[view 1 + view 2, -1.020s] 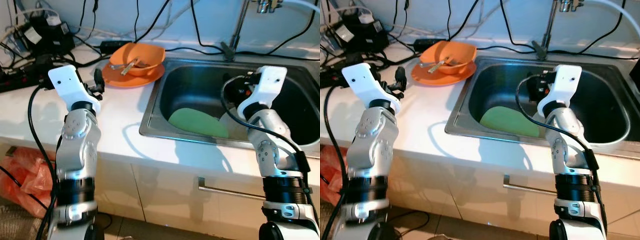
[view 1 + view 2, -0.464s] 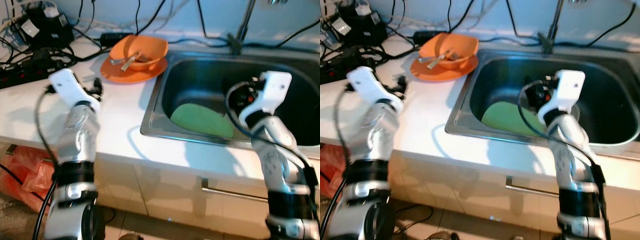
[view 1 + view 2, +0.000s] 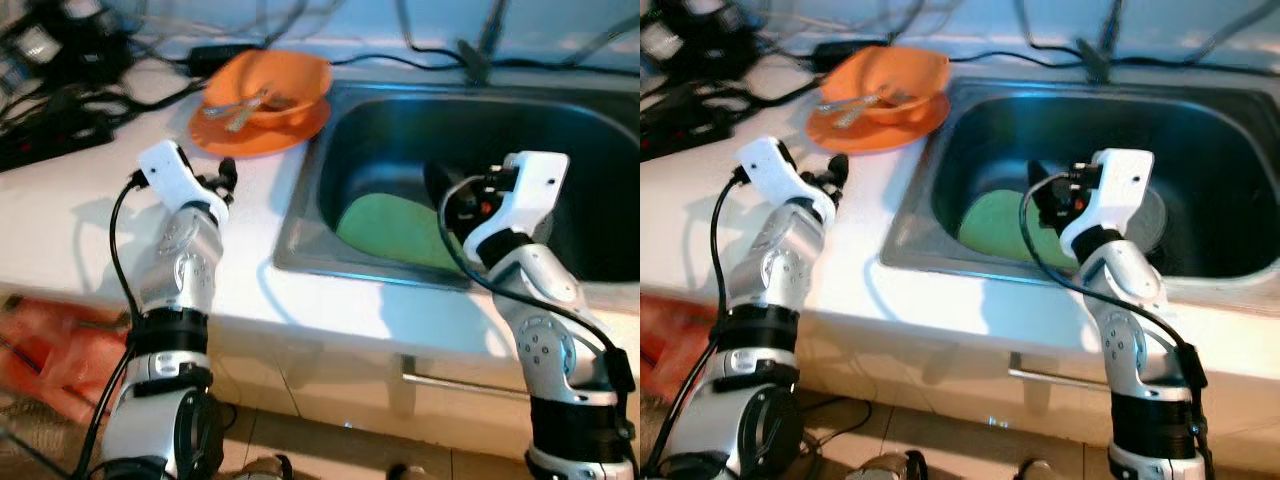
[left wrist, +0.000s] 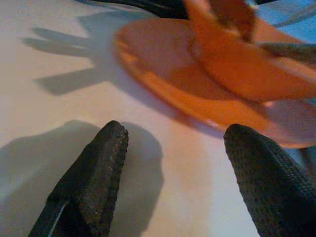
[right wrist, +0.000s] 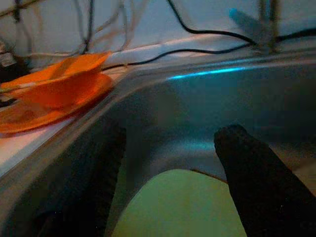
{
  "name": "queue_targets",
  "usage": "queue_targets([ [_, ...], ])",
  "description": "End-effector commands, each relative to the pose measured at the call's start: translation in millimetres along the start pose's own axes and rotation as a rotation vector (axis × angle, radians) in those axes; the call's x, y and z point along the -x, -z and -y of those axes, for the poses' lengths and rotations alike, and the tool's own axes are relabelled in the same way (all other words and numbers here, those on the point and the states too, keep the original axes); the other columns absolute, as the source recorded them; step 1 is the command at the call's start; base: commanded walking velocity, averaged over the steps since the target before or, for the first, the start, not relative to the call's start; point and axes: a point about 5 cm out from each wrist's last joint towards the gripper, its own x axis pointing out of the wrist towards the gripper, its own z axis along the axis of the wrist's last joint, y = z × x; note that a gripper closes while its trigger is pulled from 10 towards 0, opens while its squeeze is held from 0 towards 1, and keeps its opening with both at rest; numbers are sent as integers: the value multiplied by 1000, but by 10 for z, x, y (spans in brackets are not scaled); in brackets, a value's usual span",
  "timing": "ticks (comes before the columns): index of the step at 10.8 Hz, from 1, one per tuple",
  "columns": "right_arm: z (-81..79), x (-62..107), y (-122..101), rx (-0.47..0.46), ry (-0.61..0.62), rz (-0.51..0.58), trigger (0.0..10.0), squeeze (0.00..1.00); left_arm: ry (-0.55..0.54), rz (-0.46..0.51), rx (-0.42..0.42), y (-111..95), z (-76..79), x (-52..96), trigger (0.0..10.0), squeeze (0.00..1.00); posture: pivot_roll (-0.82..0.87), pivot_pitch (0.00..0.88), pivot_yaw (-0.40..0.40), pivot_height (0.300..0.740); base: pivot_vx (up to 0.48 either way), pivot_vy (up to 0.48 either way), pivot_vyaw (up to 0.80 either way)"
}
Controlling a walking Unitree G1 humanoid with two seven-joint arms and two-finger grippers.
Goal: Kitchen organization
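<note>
both jaws wide: my left gripper faces orange plate at 12; right gripper over green plate in sink.

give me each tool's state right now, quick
Left tool: open, empty, over the counter near the orange plate.
Right tool: open, empty, over the green plate in the sink.

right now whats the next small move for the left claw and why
Probably ease the left claw forward toward the orange plate: its fingers are open just above the counter, short of the plate's rim, and the orange bowl still sits on it.
</note>
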Motion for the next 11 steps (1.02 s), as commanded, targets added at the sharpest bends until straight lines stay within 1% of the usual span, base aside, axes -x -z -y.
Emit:
queue_targets([
  [1,-38,28,-35,2,-25,8,10000,0,-7,-98,46,220,-2,-9,10000,0,-13,188,94,740,0,0,0],
  [2,-42,26,-39,13,-29,9,10000,0,-11,-114,73,249,19,-33,10000,0,-18,187,93,740,0,0,0],
  [4,-36,42,-30,39,-27,-2,10000,0,-36,-120,118,247,-12,-85,10000,0,-28,184,97,740,0,0,0],
  [6,-20,86,-31,54,-22,-6,10000,0,-36,-122,101,208,-70,-152,10000,0,-49,189,98,740,0,0,0],
  [7,-17,106,-36,58,-22,-8,10000,0,-44,-138,122,225,-89,-164,10000,0,-57,196,97,740,0,0,0],
  [8,-15,126,-40,62,-22,-10,10000,0,-74,-161,150,248,-141,-181,10000,0,-64,203,97,740,0,0,0],
  [9,-17,144,-42,60,-20,-13,10000,0,-88,-161,134,233,-165,-198,10000,0,-66,210,99,740,0,0,0],
  [10,-18,152,-41,57,-19,-14,10000,0,-99,-145,74,179,-178,-215,10000,0,-65,214,100,740,0,0,0],
  [11,-21,151,-35,55,-18,-16,10000,0,-92,-104,2,81,-158,-237,10000,0,-62,218,104,740,0,0,0],
])
